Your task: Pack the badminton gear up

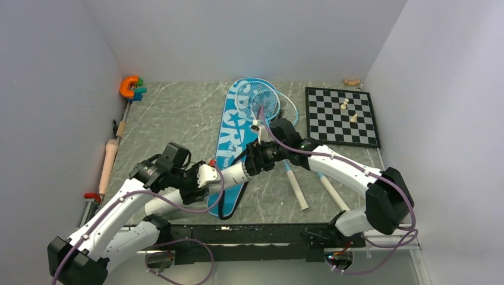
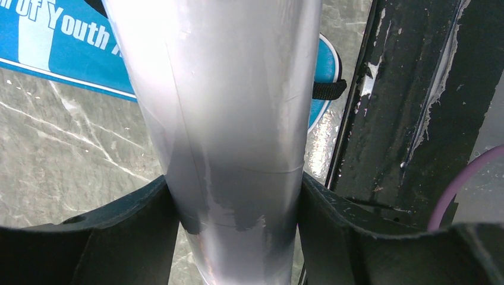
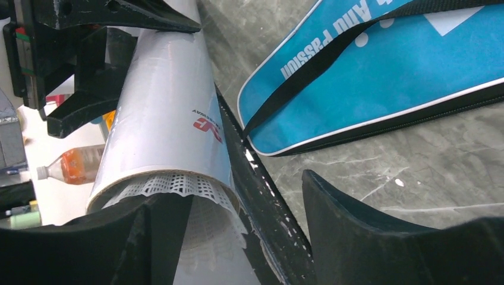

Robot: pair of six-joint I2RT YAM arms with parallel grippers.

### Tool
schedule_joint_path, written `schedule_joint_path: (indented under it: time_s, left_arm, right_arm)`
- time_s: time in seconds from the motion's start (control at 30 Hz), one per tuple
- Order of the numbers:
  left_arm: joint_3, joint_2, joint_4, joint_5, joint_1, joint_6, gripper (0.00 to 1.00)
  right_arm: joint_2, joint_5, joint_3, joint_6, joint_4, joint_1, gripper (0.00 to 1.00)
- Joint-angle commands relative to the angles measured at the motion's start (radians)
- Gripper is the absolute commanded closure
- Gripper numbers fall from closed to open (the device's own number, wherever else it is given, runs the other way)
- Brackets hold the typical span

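Observation:
My left gripper (image 1: 199,175) is shut on the long white tube (image 1: 235,172), holding it roughly level above the blue "SPORT" bag (image 1: 233,127). In the left wrist view the fingers (image 2: 148,214) clamp the tube (image 2: 226,89) on both sides. My right gripper (image 1: 261,155) is open at the tube's open end. In the right wrist view a white shuttlecock (image 3: 196,196) sits in the tube's mouth (image 3: 160,119), with my left finger (image 3: 160,237) in front of it. Two rackets (image 1: 264,98) lie with their heads on the bag and their handles (image 1: 295,189) on the table.
A chessboard (image 1: 340,116) with pieces lies at the back right. An orange C-shaped toy (image 1: 128,87) sits in the back left corner. A pale roller-like stick (image 1: 109,163) lies along the left edge. A black rail (image 1: 261,234) runs along the near edge.

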Motion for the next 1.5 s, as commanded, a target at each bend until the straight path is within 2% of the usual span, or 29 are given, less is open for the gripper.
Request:
schedule_joint_path:
  time_s: [0.0, 0.2, 0.43, 0.93, 1.17, 1.23, 1.47]
  left_arm:
    - [0.041, -0.023, 0.010, 0.047, 0.002, 0.018, 0.33]
    - [0.033, -0.024, 0.016, 0.045, 0.003, 0.017, 0.33]
    - [0.038, -0.017, 0.023, 0.046, 0.003, 0.013, 0.33]
    - [0.084, 0.000, 0.012, 0.065, 0.003, 0.004, 0.32]
    - [0.069, 0.003, 0.026, 0.068, 0.004, 0.003, 0.32]
    - [0.053, 0.003, 0.033, 0.061, 0.004, 0.003, 0.32]
    - [-0.006, -0.012, 0.043, 0.033, 0.003, 0.018, 0.33]
  right_arm:
    - [-0.036, 0.027, 0.031, -0.033, -0.002, -0.018, 0.26]
    - [-0.144, -0.017, -0.039, -0.013, 0.013, -0.107, 0.23]
    - [-0.193, -0.041, -0.092, 0.004, 0.026, -0.136, 0.29]
    - [-0.060, 0.033, -0.052, 0.042, 0.099, -0.003, 0.32]
    - [-0.031, 0.014, 0.033, 0.087, 0.154, 0.022, 0.24]
    - [-0.057, 0.042, 0.052, 0.082, 0.119, 0.010, 0.21]
    - [-0.260, 0.172, -0.019, 0.047, -0.064, -0.152, 0.16]
